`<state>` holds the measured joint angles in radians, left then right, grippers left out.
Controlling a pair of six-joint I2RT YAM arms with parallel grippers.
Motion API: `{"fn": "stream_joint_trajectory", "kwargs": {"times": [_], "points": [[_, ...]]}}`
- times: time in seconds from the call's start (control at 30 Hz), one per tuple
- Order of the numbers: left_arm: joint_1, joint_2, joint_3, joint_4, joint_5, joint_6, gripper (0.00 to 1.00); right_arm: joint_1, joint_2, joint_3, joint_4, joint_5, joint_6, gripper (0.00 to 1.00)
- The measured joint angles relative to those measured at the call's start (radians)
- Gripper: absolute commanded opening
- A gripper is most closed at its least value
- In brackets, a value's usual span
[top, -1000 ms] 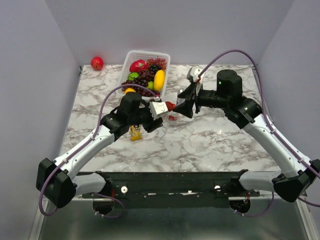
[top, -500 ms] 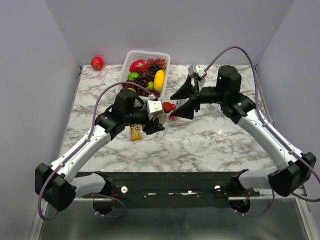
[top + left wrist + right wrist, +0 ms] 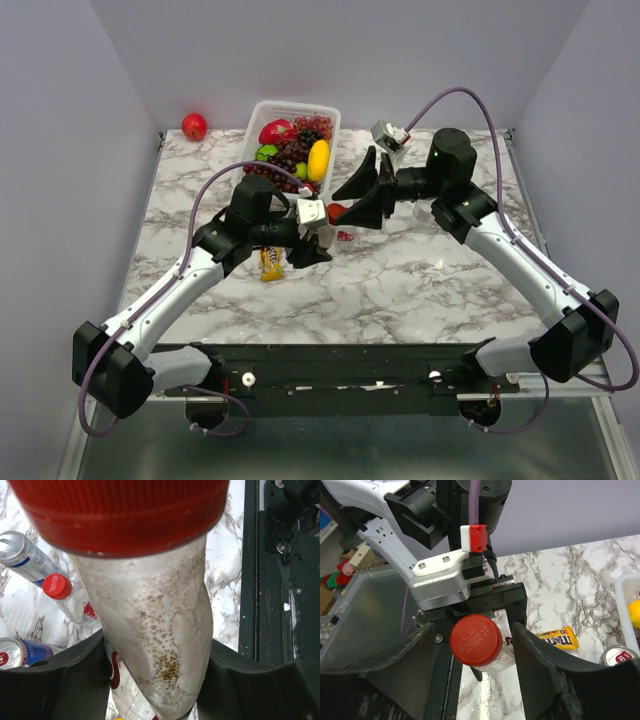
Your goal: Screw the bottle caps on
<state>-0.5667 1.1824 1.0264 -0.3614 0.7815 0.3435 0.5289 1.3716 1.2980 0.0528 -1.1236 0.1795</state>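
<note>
Left claw [image 3: 152, 680] clamps a bottle [image 3: 150, 620], right claw [image 3: 472, 630] gapes around its red cap [image 3: 475, 641], soda cans [image 3: 22, 550] lying nearby.

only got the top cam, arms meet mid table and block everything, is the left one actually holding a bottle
Observer: Yes. In the left wrist view the left fingers clamp a clear bottle by its body.
Operator: cap on it or not
Observer: A red cap sits on its neck, facing the right wrist camera. I cannot tell how tight it is.
Operator: right side gripping the cap
Observer: No. The right fingers stand open on either side of the cap, with a gap on both sides.
</note>
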Motion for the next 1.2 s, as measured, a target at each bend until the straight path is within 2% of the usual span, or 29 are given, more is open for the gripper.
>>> {"fn": "stream_joint_trajectory", "kwargs": {"times": [0.17,0.47,0.6,0.7,1.03,1.2], "points": [[0.0,0.001,0.0,0.021,0.002,-0.017,0.0,0.0,0.0,-0.023,0.033,0.0,0.036,0.74],[0.0,0.001,0.0,0.049,0.002,-0.039,0.0,0.0,-0.005,-0.048,0.038,0.022,0.056,0.52],[0.0,0.003,0.0,0.075,0.001,-0.054,0.0,0.0,-0.019,-0.053,0.051,0.068,0.068,0.37],[-0.01,0.003,-0.006,0.115,-0.022,-0.071,0.0,0.003,-0.031,-0.053,0.056,0.105,0.072,0.33],[-0.14,-0.032,-0.091,0.311,-0.376,-0.153,0.0,0.04,-0.046,-0.053,0.051,0.193,0.023,0.32],[-0.146,-0.032,-0.092,0.319,-0.41,-0.158,0.0,0.044,-0.047,-0.053,0.052,0.21,0.011,0.32]]}}
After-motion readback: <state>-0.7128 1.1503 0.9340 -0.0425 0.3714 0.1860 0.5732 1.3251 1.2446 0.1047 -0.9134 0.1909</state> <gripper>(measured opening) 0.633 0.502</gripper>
